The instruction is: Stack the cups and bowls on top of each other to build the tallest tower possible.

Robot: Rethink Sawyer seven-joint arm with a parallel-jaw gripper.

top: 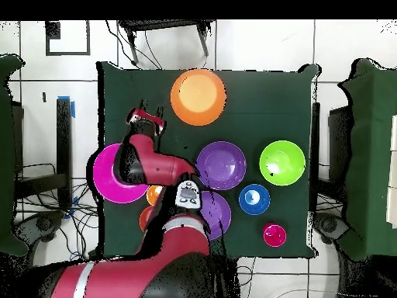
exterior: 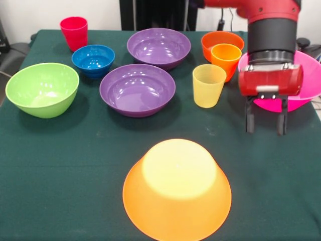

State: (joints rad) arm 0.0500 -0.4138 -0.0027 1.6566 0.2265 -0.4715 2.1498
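Note:
The large orange bowl (exterior: 176,188) (top: 198,96) lies upside down at the near middle, with nothing on it. My gripper (exterior: 266,128) (top: 146,117) hangs open and empty above the cloth, in front of the pink bowl (exterior: 307,75) (top: 107,177). Two purple bowls (exterior: 158,47) (exterior: 137,89) (top: 221,164) sit upright mid-table. To their left are the lime green bowl (exterior: 42,89) (top: 281,162), the blue bowl (exterior: 93,59) (top: 253,199) and the red cup (exterior: 74,32) (top: 274,234). The yellow cup (exterior: 208,85), orange cup (exterior: 225,59) and red-orange bowl (exterior: 220,41) cluster left of my gripper.
A dark green cloth (exterior: 60,170) covers the table. The pink bowl overhangs the table's right edge in the front view. In the overhead view my arm (top: 155,167) hides the yellow cup and part of one purple bowl.

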